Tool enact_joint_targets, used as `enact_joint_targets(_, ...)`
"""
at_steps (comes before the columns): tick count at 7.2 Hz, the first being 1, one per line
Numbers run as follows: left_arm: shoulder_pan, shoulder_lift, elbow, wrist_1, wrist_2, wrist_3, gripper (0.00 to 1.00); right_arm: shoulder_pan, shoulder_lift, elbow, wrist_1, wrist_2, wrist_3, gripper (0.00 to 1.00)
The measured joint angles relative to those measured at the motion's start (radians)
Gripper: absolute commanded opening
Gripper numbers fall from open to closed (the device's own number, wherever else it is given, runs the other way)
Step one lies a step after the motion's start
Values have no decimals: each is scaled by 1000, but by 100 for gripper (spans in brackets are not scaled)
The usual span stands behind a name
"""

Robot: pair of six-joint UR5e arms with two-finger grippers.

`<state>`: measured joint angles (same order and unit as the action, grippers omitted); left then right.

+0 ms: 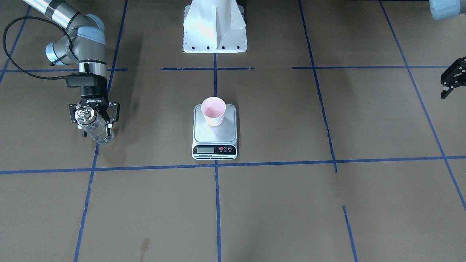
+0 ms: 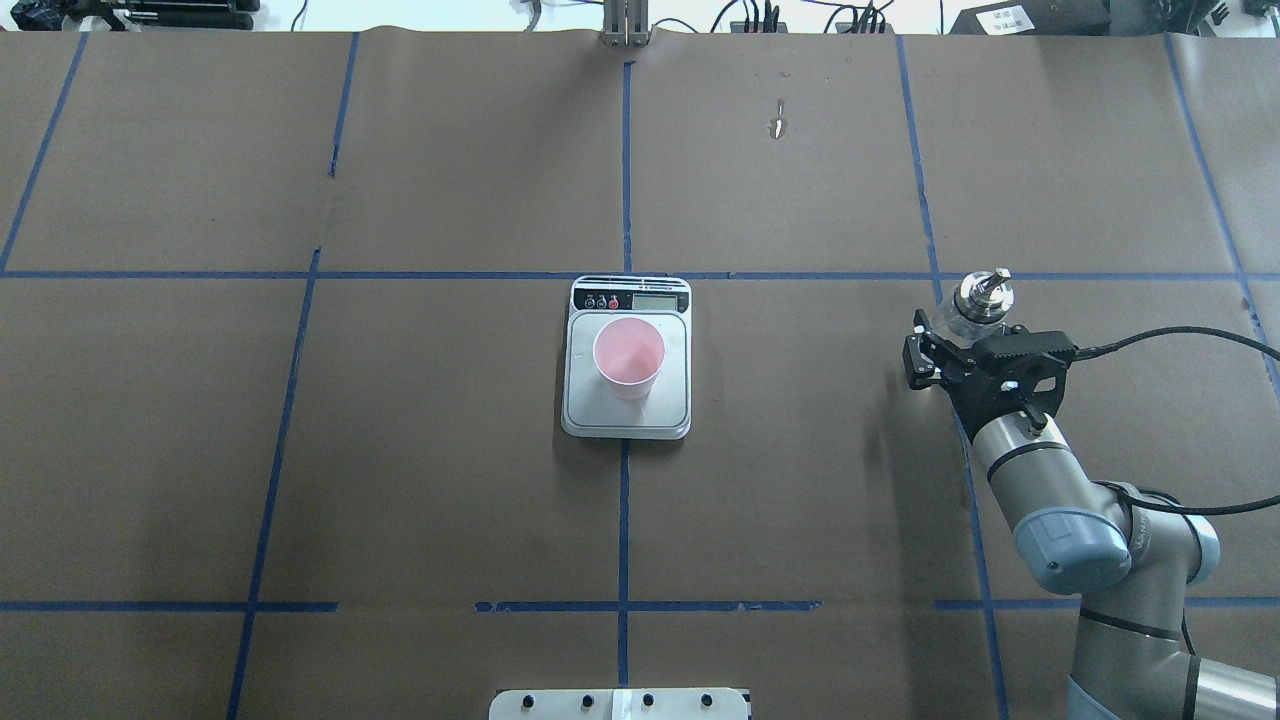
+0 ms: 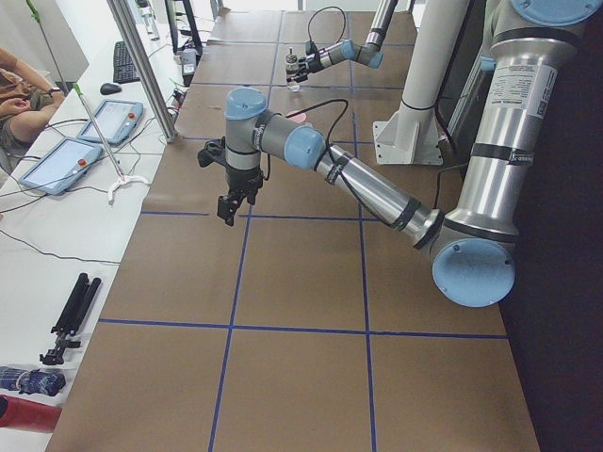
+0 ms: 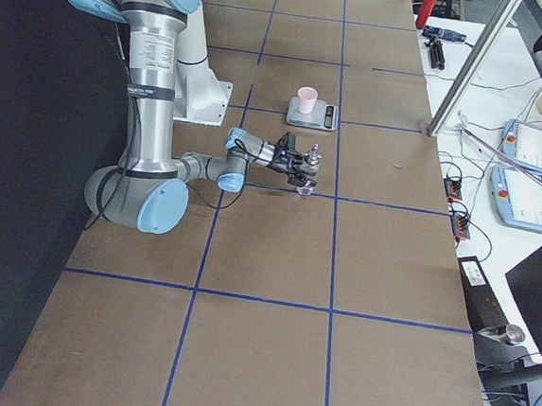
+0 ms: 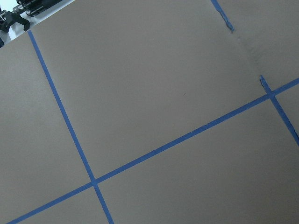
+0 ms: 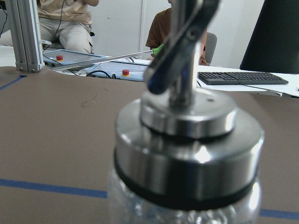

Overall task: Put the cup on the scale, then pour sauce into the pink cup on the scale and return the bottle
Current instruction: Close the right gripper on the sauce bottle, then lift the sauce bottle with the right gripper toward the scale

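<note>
The pink cup (image 1: 214,111) stands upright on the steel scale (image 1: 214,137), toward the platform's robot side; the overhead view shows the cup (image 2: 628,355) on the scale (image 2: 603,412) too. Far to the robot's right, my right gripper (image 1: 95,128) is shut on the clear glass bottle (image 1: 95,127), gripping its body from the side. The bottle (image 2: 981,297) is upright, its metal spout on top, and fills the right wrist view (image 6: 187,154). The sauce inside is hard to make out. My left gripper (image 1: 453,82) hangs open and empty, far to the robot's left.
The white robot base mount (image 1: 214,29) sits behind the scale. Blue tape lines grid the brown table. A small wet stain (image 1: 145,245) marks the far side. People sit at a desk with tablets (image 3: 57,165) beyond the table's far edge.
</note>
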<state>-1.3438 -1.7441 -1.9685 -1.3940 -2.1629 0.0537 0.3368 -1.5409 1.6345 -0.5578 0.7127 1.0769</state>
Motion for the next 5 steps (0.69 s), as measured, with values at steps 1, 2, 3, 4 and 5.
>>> enact_joint_targets(1, 0, 0, -2, 1, 0, 0, 100, 16, 6, 4, 38, 21, -46, 0)
enact_joint_targets(2, 0, 0, -7, 1, 0, 1, 100, 43, 15, 9, 77, 51, -119, 0)
enact_joint_targets(3, -1, 4, -14, 0, 0, 3, 100, 73, 18, 24, 99, 95, -186, 0)
enact_joint_targets(4, -1, 11, -20, -2, 1, 3, 100, 98, 17, 46, 107, 138, -246, 0)
enact_joint_targets(5, -1, 15, -18, -2, 1, 2, 100, 117, 16, 73, 107, 166, -300, 0)
